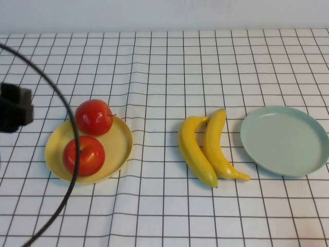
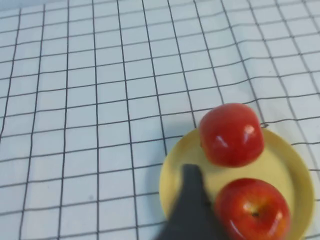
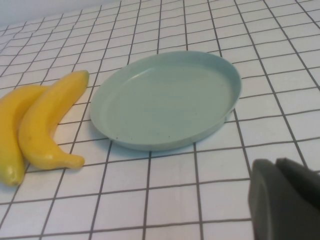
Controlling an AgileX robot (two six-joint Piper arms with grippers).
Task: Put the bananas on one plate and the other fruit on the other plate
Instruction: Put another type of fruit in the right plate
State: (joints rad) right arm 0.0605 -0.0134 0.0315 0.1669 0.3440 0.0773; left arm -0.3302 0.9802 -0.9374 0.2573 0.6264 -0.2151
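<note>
Two red apples [image 1: 94, 117] [image 1: 84, 155] rest on the pale yellow plate [image 1: 121, 142] at the left. My left gripper [image 1: 14, 109] hangs at the far left edge, raised and apart from that plate. In the left wrist view one dark finger [image 2: 192, 200] shows beside the nearer apple [image 2: 252, 210], with nothing gripped. Two yellow bananas [image 1: 195, 152] [image 1: 216, 144] lie side by side on the cloth in the middle. Right of them stands the pale blue-green plate [image 1: 284, 140], bare. My right gripper [image 3: 276, 161] is shut, low over the cloth near this plate [image 3: 165, 100].
A white cloth with a black grid [image 1: 164, 67] covers the table. A black cable [image 1: 72, 118] from the left arm arcs across the yellow plate in the high view. The right arm is outside the high view.
</note>
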